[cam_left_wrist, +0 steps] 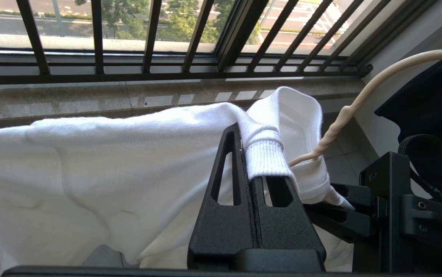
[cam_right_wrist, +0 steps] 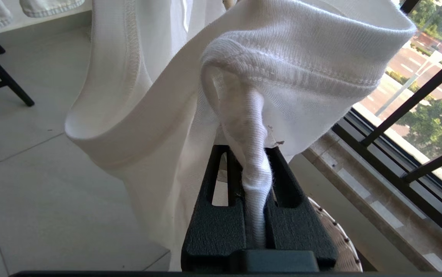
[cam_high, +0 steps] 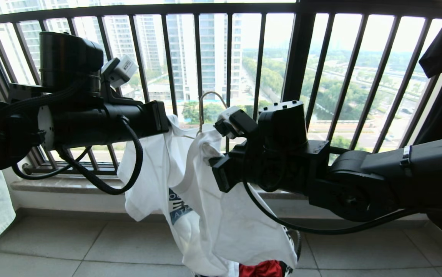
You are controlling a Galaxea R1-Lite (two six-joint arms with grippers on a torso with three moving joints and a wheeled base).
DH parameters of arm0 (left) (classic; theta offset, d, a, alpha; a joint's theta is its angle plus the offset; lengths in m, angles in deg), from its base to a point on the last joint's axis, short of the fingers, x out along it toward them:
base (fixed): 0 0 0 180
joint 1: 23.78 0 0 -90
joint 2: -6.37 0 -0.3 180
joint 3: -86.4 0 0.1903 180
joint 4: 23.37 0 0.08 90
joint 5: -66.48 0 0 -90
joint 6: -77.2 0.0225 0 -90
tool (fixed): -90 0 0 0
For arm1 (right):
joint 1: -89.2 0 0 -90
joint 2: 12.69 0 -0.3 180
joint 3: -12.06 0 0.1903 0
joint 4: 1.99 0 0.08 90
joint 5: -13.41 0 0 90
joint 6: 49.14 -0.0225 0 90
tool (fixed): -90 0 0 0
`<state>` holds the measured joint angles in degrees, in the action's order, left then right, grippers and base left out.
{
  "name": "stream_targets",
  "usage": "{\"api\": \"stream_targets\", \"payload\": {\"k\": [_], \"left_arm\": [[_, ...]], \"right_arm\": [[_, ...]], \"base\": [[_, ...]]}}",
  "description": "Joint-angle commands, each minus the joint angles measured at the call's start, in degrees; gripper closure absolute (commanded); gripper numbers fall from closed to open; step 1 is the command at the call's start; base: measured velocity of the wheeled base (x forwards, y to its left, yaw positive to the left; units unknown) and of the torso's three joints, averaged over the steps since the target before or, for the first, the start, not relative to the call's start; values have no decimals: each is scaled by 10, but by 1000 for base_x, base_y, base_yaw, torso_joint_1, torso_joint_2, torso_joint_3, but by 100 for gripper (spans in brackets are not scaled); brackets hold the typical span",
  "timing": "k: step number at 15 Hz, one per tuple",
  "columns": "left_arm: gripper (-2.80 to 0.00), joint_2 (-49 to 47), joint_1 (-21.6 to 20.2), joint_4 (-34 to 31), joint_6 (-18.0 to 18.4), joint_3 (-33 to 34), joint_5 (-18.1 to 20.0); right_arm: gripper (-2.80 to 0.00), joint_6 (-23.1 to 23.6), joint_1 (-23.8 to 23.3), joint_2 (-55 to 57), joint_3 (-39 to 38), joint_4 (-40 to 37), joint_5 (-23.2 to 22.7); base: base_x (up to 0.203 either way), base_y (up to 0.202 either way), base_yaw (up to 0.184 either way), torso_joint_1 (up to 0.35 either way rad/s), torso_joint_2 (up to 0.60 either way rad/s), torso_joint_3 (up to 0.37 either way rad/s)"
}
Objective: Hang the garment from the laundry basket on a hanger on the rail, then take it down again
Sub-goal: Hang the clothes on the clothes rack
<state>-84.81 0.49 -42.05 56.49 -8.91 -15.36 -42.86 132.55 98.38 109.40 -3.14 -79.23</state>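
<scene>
Both arms raised, left claw (cam_left_wrist: 250, 154) and right claw (cam_right_wrist: 253, 181) clamped.

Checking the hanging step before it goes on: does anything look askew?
Yes. The T-shirt hangs bunched and twisted between the left gripper and right gripper, each shut on cloth, with the hanger hook poking out crookedly above.

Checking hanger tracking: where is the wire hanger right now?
In the head view, the hanger is at centre, its hook rising from the white T-shirt held between the left gripper and right gripper, before the window bars.
</scene>
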Motion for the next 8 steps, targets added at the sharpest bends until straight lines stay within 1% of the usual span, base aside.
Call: {"api": "stream_targets", "payload": {"k": [1, 2, 4, 7, 8], "left_arm": [[0, 8, 4, 1, -5, 0, 0], [0, 7, 7, 1, -6, 0, 0], [0, 7, 21, 1, -13, 1, -1], [0, 7, 32, 0, -16, 9, -1], [0, 8, 41, 0, -16, 10, -1]], "right_arm": [[0, -8, 11, 7, 0, 2, -2], [0, -18, 15, 8, 0, 3, -5], [0, -34, 22, 10, 0, 31, -7], [0, -43, 25, 9, -1, 42, -8], [0, -62, 27, 7, -1, 51, -8]], "base": [[0, 0, 0, 0, 0, 0], [0, 0, 0, 0, 0, 0], [0, 0, 0, 0, 0, 0], [0, 0, 0, 0, 0, 0], [0, 0, 0, 0, 0, 0]]}}
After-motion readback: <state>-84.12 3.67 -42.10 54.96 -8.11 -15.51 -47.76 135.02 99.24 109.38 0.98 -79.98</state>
